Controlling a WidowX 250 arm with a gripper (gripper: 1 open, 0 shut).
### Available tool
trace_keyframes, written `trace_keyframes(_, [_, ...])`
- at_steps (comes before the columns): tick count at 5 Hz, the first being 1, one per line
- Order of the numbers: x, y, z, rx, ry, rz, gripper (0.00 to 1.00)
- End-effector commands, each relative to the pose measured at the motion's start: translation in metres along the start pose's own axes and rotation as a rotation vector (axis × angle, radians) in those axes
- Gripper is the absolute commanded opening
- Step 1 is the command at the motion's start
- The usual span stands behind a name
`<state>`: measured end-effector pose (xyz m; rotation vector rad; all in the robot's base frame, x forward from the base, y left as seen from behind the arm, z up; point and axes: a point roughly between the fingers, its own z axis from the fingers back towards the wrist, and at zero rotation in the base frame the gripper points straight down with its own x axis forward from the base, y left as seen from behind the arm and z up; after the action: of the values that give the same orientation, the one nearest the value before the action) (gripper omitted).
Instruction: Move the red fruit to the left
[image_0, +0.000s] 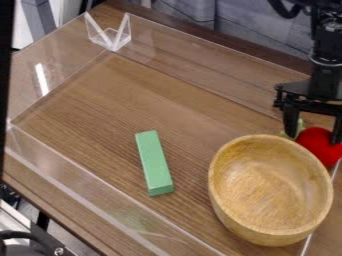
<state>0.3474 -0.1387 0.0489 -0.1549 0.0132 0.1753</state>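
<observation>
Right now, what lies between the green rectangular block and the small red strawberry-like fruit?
In the camera view, the round wooden bowl sits between the green rectangular block and the small red strawberry-like fruit; otherwise only bare wood-grain tabletop.

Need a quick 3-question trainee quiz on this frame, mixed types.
1. True or false: the black gripper has shut on the small red toy fruit.
2. The red fruit lies: A) inside the round wooden bowl B) beside the bowl's right rim C) on the green rectangular block.
3. Fill in: the green block lies to the ____ of the bowl.

Key: 1 false, its jaws are open around the fruit; 2 B; 3 left.
</observation>
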Motion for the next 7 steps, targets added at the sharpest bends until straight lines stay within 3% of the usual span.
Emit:
trace_keyframes(1, [0.013, -0.013, 0.01, -0.02, -0.051, -0.014, 1.0])
trace_keyframes(2, [0.015, -0.02, 0.005, -0.016, -0.048, -0.025, 1.0])
trace_keyframes(3, [0.008, -0.021, 0.0, -0.01, -0.048, 0.007, 1.0])
trace_keyframes(4, [0.004, -0.013, 0.008, -0.013, -0.048, 0.017, 0.0])
trace_keyframes(5, [0.001, -0.006, 0.035, -0.042, -0.061, 0.031, 0.0])
trace_keyframes(7, [0.001, 0.008, 0.121, -0.132, -0.079, -0.028, 0.0])
